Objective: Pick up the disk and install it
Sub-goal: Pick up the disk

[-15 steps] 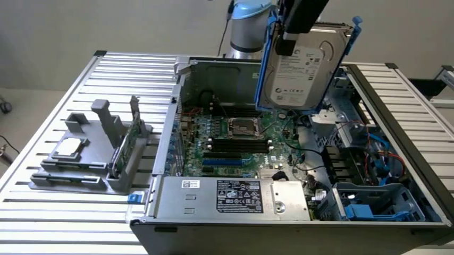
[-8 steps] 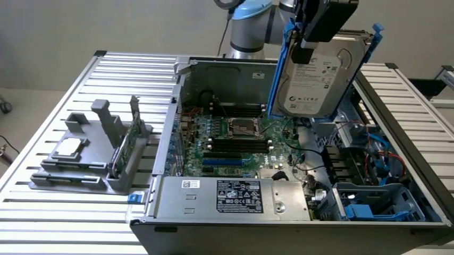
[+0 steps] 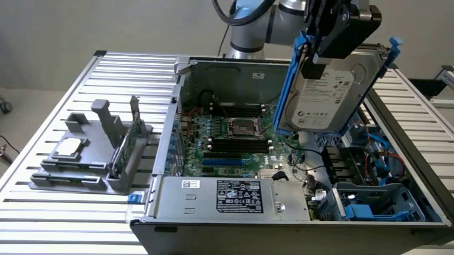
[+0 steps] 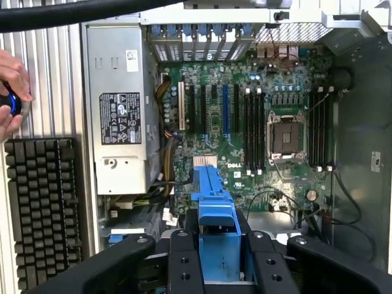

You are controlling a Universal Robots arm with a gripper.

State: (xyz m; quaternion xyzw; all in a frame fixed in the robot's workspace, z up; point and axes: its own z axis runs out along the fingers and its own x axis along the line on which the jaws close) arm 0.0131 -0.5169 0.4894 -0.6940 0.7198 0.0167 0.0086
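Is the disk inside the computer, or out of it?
Out. The disk is up in the air, tilted on its edge over the open computer case, with the gripper clamped on its top.

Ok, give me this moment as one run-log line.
tool: shut on disk | disk: held tilted above open computer case | install: not yet done

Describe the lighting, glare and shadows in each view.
Exterior view: strong glare whitens the front slats of the slatted table; the computer case interior sits in shade, the disk is evenly lit. Wrist view: the motherboard is evenly lit, the case wall beside it shadowed.
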